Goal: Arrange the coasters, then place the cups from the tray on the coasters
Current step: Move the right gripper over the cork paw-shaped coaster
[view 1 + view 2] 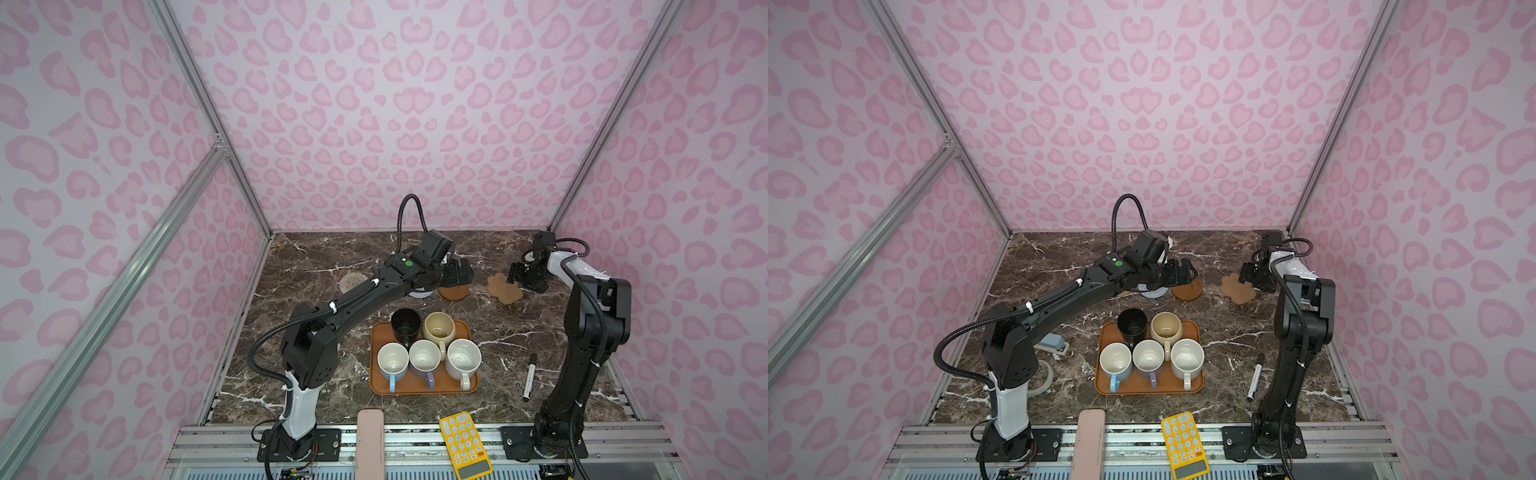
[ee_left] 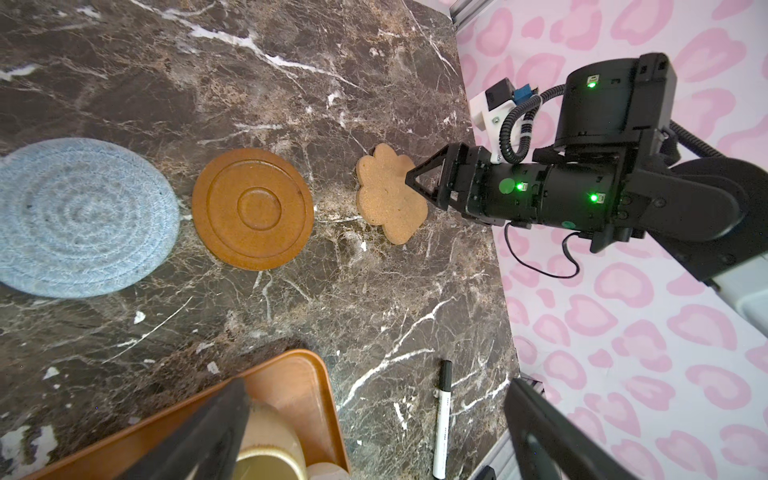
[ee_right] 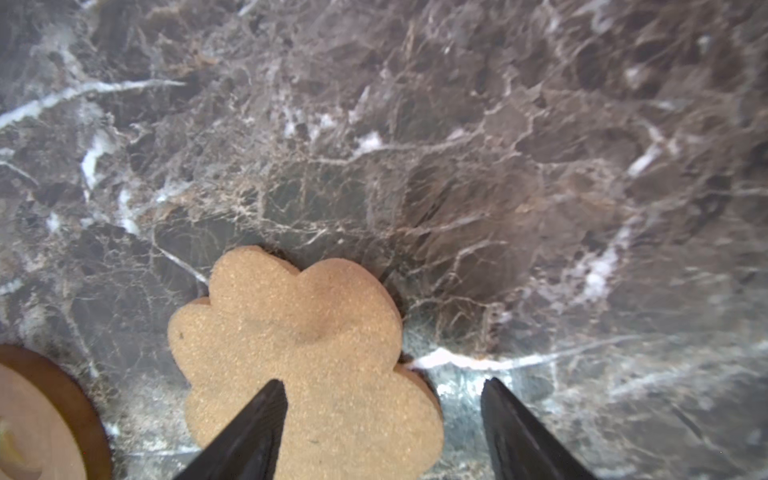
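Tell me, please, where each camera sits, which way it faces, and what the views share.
Both top views: high behind the arms, looking down and forward; both arms show.
Left wrist: on the left arm, facing the light blue crocheted round coaster, brown saucer-like disc and tan paw-shaped coaster; the open left gripper and right gripper show.
Right wrist: low over the paw-shaped coaster; its fingers show.
All share that coaster.

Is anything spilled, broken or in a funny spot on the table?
Nothing is spilled or broken: the cups stand upright on the tray. Two things look like strays, though: a marker lies loose on the table right of the tray, and a yellow calculator sits on the metal rail in front.
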Controlling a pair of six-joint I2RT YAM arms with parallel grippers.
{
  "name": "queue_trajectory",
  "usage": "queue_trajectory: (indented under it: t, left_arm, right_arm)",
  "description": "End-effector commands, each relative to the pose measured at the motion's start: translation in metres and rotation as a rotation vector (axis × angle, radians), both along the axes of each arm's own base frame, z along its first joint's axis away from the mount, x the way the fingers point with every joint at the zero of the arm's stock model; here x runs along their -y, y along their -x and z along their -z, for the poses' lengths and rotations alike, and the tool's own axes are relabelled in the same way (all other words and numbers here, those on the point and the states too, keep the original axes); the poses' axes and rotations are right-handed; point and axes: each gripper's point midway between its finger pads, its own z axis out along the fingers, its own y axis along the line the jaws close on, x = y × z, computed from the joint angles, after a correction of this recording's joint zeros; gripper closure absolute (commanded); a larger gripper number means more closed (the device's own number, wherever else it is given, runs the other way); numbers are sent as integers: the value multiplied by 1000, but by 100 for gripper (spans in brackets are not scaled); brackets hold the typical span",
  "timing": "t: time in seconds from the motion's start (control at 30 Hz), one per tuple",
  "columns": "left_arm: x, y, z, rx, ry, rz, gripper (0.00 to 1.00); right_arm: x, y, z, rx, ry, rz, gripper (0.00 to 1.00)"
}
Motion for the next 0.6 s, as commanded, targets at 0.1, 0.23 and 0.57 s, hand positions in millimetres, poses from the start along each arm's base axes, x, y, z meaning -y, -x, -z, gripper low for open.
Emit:
queue_trajectory:
  t: [0.1,0.23,0.57]
  left_arm:
    - [2,-3,-2,19,16,-4,2]
    - [2,-3,-5,28,23,-6,2]
    - [0,-2,-4,26,19,-9,2]
  right_arm:
    - [-11,6,2,15,-72,18,28]
    - [-14,21,14,-16,-82,31,31]
    - [-40,39,8,4,-158,-11,34]
